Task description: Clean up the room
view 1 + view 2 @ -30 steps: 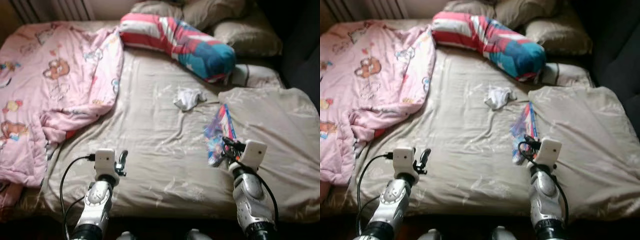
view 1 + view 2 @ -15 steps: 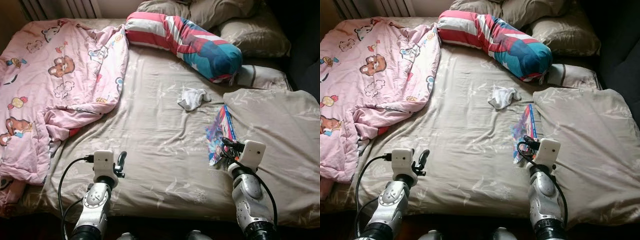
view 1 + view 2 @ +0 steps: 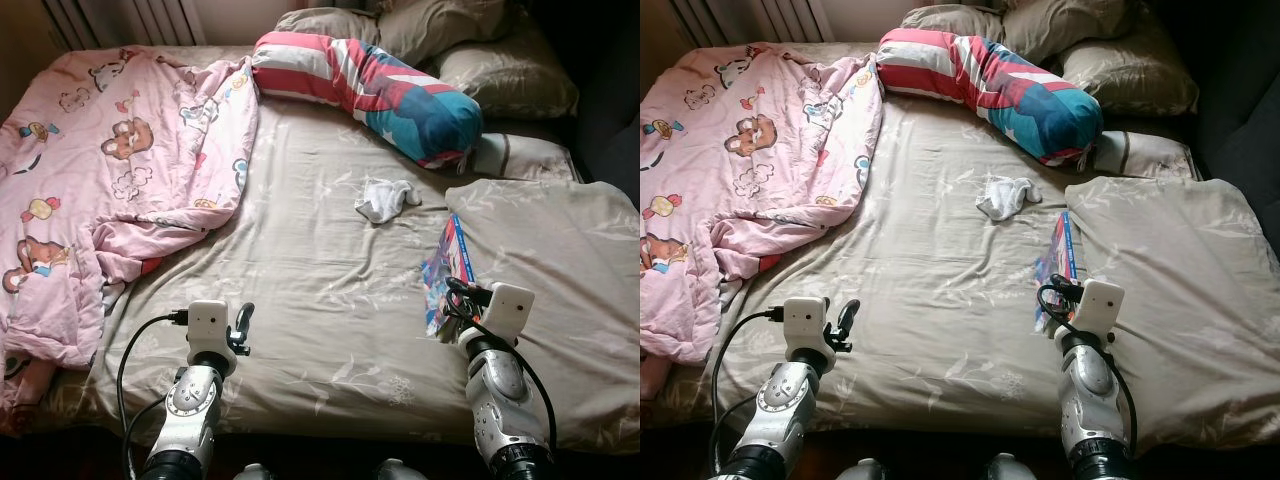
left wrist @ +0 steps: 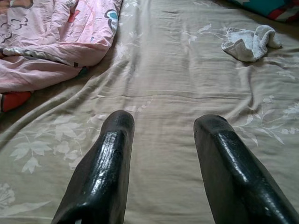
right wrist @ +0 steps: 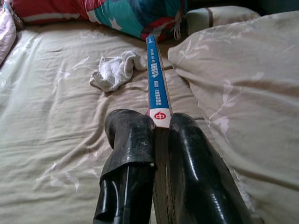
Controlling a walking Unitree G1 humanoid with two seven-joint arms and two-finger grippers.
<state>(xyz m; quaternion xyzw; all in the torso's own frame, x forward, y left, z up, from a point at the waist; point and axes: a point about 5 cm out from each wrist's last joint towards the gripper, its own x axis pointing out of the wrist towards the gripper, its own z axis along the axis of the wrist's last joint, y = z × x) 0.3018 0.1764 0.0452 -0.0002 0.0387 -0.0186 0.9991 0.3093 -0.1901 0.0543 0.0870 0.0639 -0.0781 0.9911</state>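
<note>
**Book gripped, already lifted**

The right gripper [image 5: 156,128] has its jaws clamped on the thin blue-spined book [image 5: 155,79], held up over the bed [image 3: 300,270], nearer me than the white sock [image 3: 383,198]. Left gripper [image 4: 163,135] hovers, jaws apart. Next, I judge: set the book down.

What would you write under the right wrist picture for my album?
Right gripper shut on a blue-spined book, with a white sock lying beyond on the beige bed.

Pink quilt [image 3: 110,190] cut off — left edge
</note>
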